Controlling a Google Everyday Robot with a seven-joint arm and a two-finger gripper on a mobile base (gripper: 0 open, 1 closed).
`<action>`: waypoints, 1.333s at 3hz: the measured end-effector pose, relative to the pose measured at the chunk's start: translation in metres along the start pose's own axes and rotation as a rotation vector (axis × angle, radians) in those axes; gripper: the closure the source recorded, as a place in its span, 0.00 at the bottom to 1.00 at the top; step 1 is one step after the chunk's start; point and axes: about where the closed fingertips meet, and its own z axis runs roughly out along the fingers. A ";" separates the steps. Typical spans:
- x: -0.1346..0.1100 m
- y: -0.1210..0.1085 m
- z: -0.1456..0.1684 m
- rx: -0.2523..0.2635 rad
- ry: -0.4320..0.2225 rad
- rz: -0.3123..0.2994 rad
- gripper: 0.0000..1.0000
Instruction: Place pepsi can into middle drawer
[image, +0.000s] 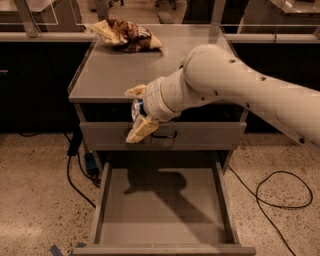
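My gripper (136, 112) is in front of the cabinet's top edge, above the open middle drawer. Its cream fingers (140, 130) are closed around the pepsi can (137, 108), of which only a blue and silver sliver shows between them. The middle drawer (165, 200) is pulled out wide below, a shallow grey tray with a bare flat floor and low side walls. The arm's shadow falls on its back part. The can hangs above the drawer's rear left area.
A brown-and-yellow snack bag (126, 34) lies at the back left of the cabinet top (110, 70). A closed grey drawer front with a dark handle (165, 135) sits behind the gripper. Cables (280, 195) trail on the floor at both sides. The green bag is hidden.
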 end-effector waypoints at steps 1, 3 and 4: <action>0.014 0.019 0.007 0.016 -0.031 0.021 1.00; 0.042 0.049 0.041 0.007 -0.066 0.058 1.00; 0.065 0.082 0.069 -0.002 -0.076 0.112 1.00</action>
